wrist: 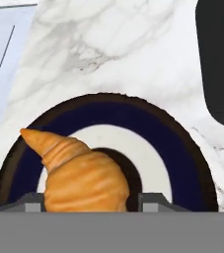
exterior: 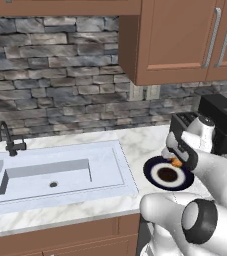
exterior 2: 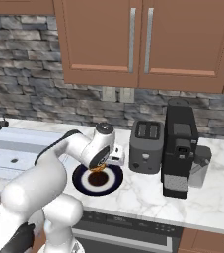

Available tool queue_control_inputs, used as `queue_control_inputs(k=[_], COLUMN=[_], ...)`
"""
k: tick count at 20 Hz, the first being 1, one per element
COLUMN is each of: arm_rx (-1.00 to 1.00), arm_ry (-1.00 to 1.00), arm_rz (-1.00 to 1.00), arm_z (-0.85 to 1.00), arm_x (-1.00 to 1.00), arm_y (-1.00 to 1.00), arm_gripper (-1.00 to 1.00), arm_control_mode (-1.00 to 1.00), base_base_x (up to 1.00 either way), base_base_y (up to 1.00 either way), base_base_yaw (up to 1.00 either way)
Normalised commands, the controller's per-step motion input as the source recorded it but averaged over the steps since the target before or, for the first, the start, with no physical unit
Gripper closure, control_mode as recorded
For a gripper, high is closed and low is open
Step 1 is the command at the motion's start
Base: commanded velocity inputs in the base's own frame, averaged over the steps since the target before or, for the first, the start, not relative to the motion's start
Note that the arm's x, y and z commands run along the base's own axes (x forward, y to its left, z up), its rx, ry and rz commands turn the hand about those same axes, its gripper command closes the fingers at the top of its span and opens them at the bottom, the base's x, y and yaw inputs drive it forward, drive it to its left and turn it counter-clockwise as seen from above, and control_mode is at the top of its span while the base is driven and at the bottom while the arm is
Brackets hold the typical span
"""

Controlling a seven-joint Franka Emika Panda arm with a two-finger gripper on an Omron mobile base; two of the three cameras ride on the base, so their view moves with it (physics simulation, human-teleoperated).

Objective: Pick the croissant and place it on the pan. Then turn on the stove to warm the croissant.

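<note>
The croissant [wrist: 84,178], golden-orange and curved, sits between my gripper's [wrist: 93,200] two fingertips, pointed end up-left in the hand view. The gripper [exterior: 176,159] is shut on it and holds it just above a round white plate with a dark blue rim [wrist: 172,143]; the plate's middle is a dark brown circle. From the right base view the croissant [exterior 2: 99,168] peeks out under the gripper [exterior 2: 99,167], over the plate [exterior 2: 114,180]. The pan and the stove are out of view.
A pale sink [exterior: 60,175] with a dark faucet [exterior: 7,140] lies left of the plate. A grey toaster [exterior 2: 147,146] and a black coffee machine [exterior 2: 180,153] stand right of it against the stone wall. Wooden cabinets [exterior 2: 133,44] hang overhead.
</note>
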Motion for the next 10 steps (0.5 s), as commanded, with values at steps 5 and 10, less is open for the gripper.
queue_control_inputs(k=[5, 10], arm_rx=[0.00, 0.00], arm_ry=[-0.10, -0.16], arm_rz=[0.02, 0.01], arm_z=[0.75, 0.67], arm_x=[-0.36, -0.55], arm_y=[0.04, 0.00], arm_gripper=[1.00, 1.00], arm_control_mode=[-1.00, -1.00], base_base_x=[0.00, 0.00], base_base_y=[0.00, 0.00], base_base_yaw=[0.00, 0.00])
